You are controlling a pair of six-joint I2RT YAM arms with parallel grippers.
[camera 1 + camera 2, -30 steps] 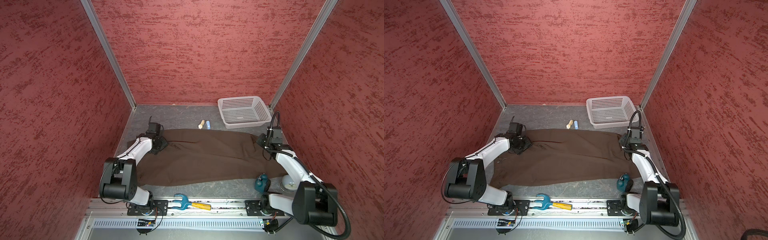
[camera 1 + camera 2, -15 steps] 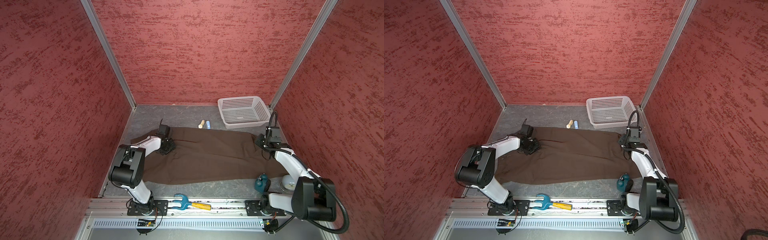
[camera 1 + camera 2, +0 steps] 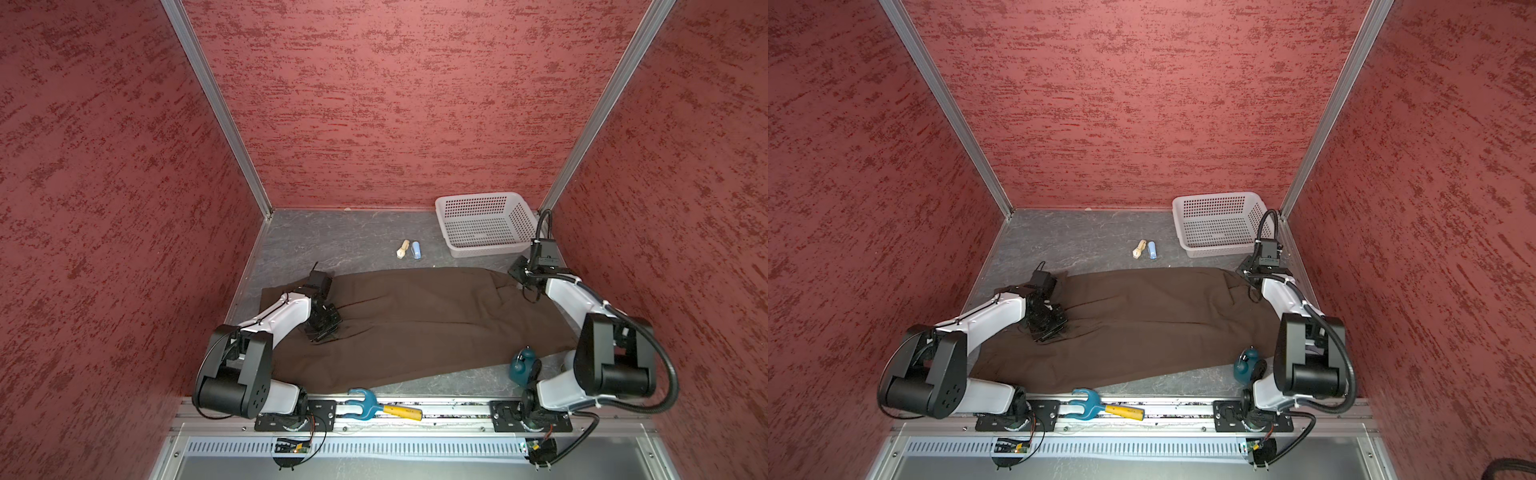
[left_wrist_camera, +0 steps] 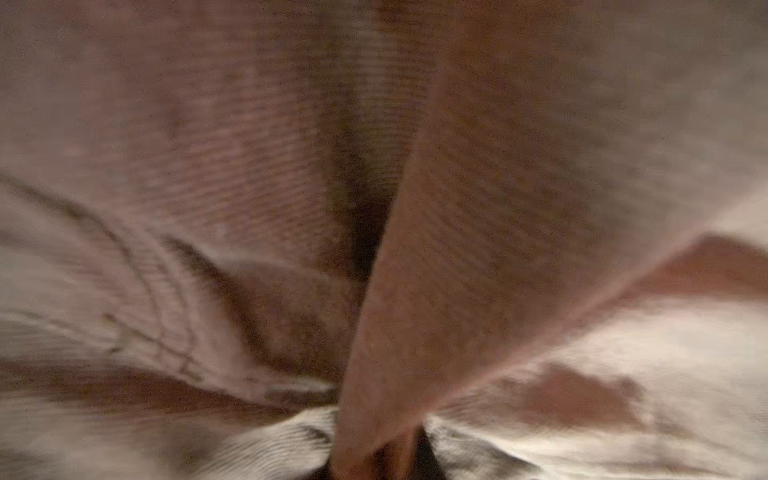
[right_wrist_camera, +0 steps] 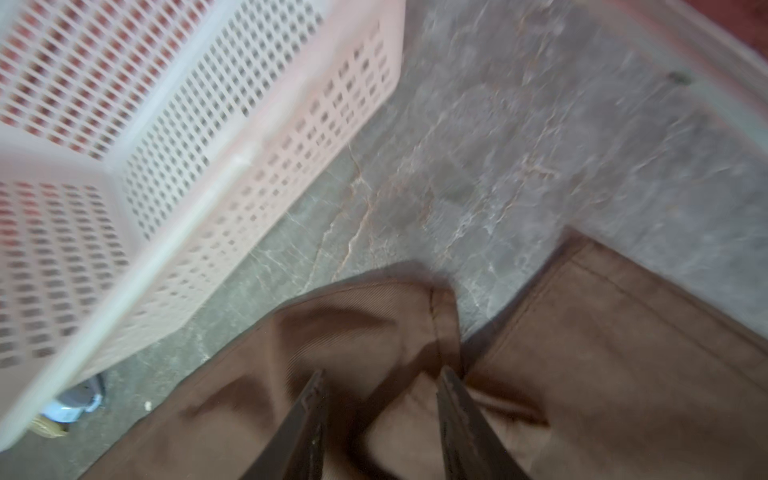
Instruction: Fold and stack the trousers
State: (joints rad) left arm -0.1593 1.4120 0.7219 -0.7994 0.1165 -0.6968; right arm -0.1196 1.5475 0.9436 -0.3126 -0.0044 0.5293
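The dark brown trousers point(image 3: 415, 324) point(image 3: 1142, 324) lie spread across the grey table from left to right. My left gripper point(image 3: 322, 328) point(image 3: 1050, 328) rests on their left part, where creases in the cloth run out from it. In the left wrist view the trousers point(image 4: 457, 249) fill the frame. A ridge of cloth rises from the jaws and hides the fingers, so the gripper is shut on the cloth. My right gripper point(image 3: 519, 274) point(image 5: 380, 386) stands at the trousers' far right corner. Its fingers point(image 5: 311, 415) are apart over a fold of cloth.
A white basket point(image 3: 486, 224) point(image 5: 124, 166) stands at the back right, close to my right gripper. A cream piece point(image 3: 402, 249) and a blue piece point(image 3: 416, 250) lie behind the trousers. A teal object point(image 3: 521, 365) sits front right. A blue-and-yellow tool point(image 3: 374, 407) lies on the front rail.
My left gripper moved toward the front, dragging cloth with it. The right gripper's fingers have spread a little wider.
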